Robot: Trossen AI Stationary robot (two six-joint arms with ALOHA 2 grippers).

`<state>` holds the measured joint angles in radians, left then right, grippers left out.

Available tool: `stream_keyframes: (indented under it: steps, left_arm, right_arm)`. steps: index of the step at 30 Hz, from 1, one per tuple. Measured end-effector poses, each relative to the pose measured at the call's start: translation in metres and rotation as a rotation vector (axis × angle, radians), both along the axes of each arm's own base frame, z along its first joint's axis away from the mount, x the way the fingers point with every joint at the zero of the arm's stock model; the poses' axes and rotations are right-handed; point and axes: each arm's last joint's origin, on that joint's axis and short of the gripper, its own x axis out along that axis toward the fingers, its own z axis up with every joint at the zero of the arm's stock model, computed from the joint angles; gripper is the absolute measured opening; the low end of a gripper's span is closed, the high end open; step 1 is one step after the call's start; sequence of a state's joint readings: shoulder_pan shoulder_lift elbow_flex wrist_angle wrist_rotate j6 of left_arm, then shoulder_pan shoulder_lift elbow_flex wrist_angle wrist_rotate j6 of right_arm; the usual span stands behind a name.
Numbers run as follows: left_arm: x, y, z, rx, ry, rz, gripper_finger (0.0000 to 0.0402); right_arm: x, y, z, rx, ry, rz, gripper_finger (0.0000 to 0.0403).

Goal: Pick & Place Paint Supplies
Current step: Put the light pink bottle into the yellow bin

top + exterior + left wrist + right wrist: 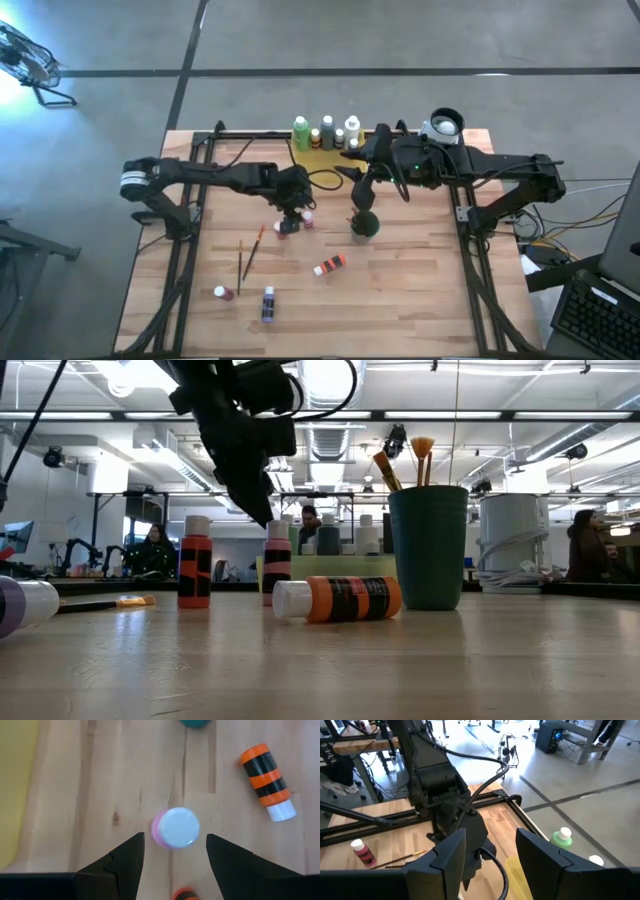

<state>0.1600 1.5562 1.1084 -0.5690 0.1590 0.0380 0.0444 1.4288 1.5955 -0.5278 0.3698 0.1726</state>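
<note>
My left gripper point(175, 836) hangs open over an upright pink bottle point(175, 827) with a white cap, one finger to each side and clear of it. An upright orange-and-black bottle point(195, 565) stands just beside it. My right gripper point(491, 832) is open and empty above the dark green cup point(363, 225), which holds brushes point(400, 460). An orange-and-black bottle point(329, 265) lies on its side. Two thin brushes point(250, 250) and two purple bottles point(222, 293) point(268, 303) lie nearer the table's near edge. Several bottles point(326, 132) stand in the yellow tray point(322, 155).
The yellow tray sits at the table's far edge, between the two arms. A white roll-like object point(445, 125) stands at the far right corner. Black frame rails point(185, 270) run along the table's left and right sides. People sit in the room behind point(590, 545).
</note>
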Motion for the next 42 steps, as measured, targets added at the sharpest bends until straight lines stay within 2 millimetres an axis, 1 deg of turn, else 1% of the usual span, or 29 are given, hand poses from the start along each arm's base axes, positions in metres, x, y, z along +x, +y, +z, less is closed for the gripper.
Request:
stream_keyframes:
  steps: [14, 21, 28, 35, 38, 42]
  left_arm:
    - [0.008, -0.003, -0.010, -0.015, -0.003, -0.036, 0.0218]
    - [0.012, -0.003, -0.011, -0.015, -0.020, -0.034, 0.0218]
    - [0.012, -0.002, -0.012, -0.007, -0.015, -0.016, 0.0218]
    - [0.012, -0.002, -0.012, 0.001, -0.017, -0.006, 0.0217]
    - [0.012, -0.002, -0.012, 0.001, -0.018, -0.005, 0.0205]
    - [0.012, -0.002, -0.012, 0.001, -0.018, -0.004, 0.0169]
  right_arm:
    - [0.000, -0.002, 0.000, 0.000, 0.001, -0.005, 0.0139]
    - [0.000, -0.002, 0.000, 0.004, 0.003, -0.005, 0.0130]
    - [-0.001, -0.002, -0.002, 0.007, 0.015, -0.006, 0.0128]
    - [-0.001, -0.002, -0.002, 0.010, 0.014, -0.008, 0.0145]
    - [-0.001, -0.002, -0.002, 0.010, 0.014, -0.008, 0.0150]
    - [-0.001, -0.002, -0.001, 0.010, 0.013, -0.008, 0.0155]
